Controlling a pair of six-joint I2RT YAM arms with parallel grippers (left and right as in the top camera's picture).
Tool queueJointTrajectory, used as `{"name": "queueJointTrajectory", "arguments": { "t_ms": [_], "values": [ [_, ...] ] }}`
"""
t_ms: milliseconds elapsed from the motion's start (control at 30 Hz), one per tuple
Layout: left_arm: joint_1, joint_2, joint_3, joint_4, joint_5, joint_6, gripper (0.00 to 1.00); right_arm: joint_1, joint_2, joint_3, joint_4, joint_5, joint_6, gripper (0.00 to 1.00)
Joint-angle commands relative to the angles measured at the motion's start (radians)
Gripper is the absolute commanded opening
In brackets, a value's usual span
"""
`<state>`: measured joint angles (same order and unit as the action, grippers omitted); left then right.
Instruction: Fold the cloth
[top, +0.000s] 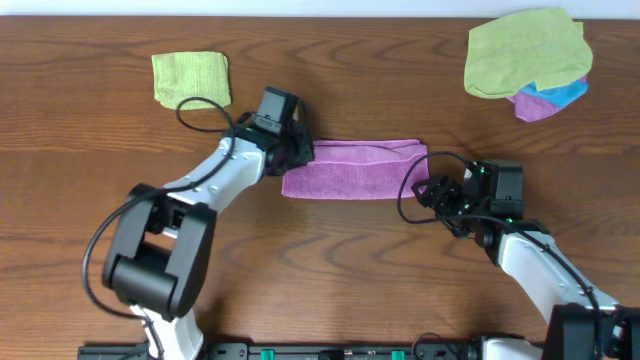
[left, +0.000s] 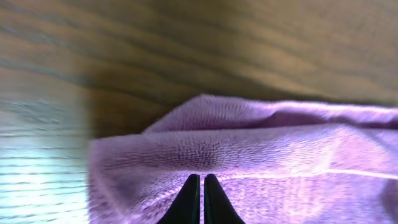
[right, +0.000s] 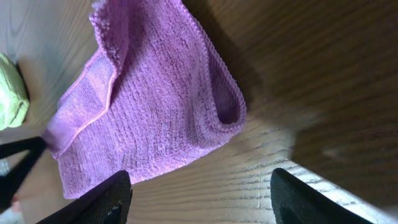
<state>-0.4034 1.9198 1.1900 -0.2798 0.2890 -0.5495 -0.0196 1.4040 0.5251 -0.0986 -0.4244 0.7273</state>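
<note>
The cloth (top: 355, 168) lies flat on the bench (top: 330, 290) as a long doubled band, between the two arms. The left tool (top: 297, 150) is at the cloth's left end with its fingers (left: 193, 199) together and tips against the folded edge; whether fabric is pinched between them cannot be told. The right tool (top: 432, 190) sits just beside the cloth's right end, fingers apart, holding nothing.
</note>
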Motion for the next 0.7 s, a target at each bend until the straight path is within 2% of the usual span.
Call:
{"name": "queueJointTrajectory", "arguments": {
  "t_ms": [0, 300, 667],
  "values": [
    [-0.018, 0.067, 0.016, -0.001, 0.0, 0.003, 0.06, -0.005, -0.009, -0.01, 0.016, 0.015, 0.021, 0.72],
    [-0.02, 0.106, 0.016, -0.002, 0.008, 0.003, 0.06, -0.005, 0.045, -0.01, 0.053, 0.024, 0.044, 0.73],
    [-0.02, 0.106, 0.016, -0.005, 0.019, 0.003, 0.06, 0.052, 0.247, -0.01, 0.335, 0.029, 0.122, 0.71]
  ]
}}
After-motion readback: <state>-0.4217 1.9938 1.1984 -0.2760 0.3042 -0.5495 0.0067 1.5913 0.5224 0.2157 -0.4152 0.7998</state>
